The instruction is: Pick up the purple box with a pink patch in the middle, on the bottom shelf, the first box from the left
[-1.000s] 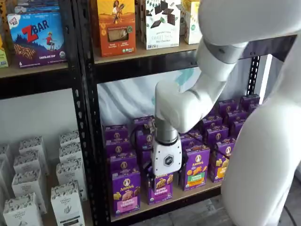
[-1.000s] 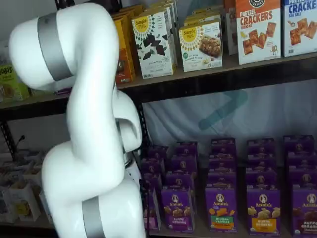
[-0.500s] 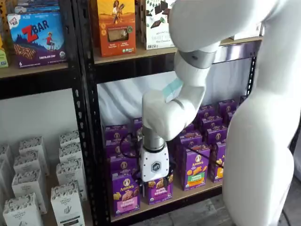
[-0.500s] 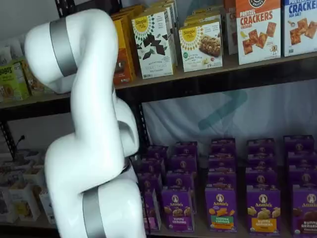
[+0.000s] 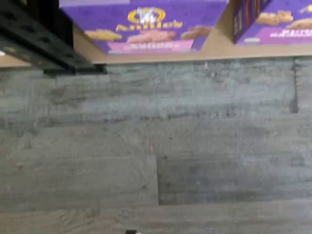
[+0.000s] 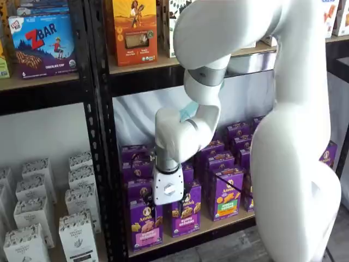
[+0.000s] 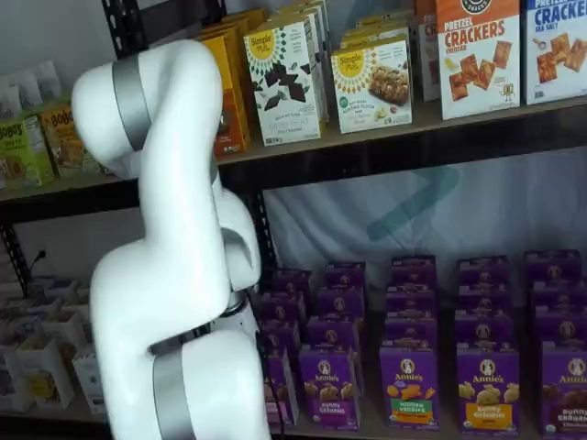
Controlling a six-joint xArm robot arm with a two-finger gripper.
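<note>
Purple box: the Annie's carton with the pink band [image 6: 145,224] stands upright at the front left end of the bottom shelf, just beside the black rack post; in the wrist view its front [image 5: 146,27] shows with the yellow logo, snack picture and pink band.
Bottom shelf: light wooden board [image 6: 207,227] in the black frame, its front edge also in the wrist view [image 5: 214,48]; rows of purple cartons fill it in both shelf views.
Neighbour: a purple box with a purple label band [image 6: 184,210] stands just right of the task box; next comes a purple box with an orange-green band [image 6: 227,194].
Gripper: its white body [image 6: 166,188] hangs in front of the left cartons, just above and slightly right of the pink-band box; the black fingers are hardly visible against the cartons, nothing is held, and the jaws stand spread wide apart.
Arm: white arm [image 6: 283,136] fills the right of a shelf view and the left of the other [image 7: 174,275].
Floor: grey wood-look planks [image 5: 156,146] below the shelf edge.
Upper shelf: orange box [image 6: 134,30] and ZBar box [image 6: 42,43] above.
</note>
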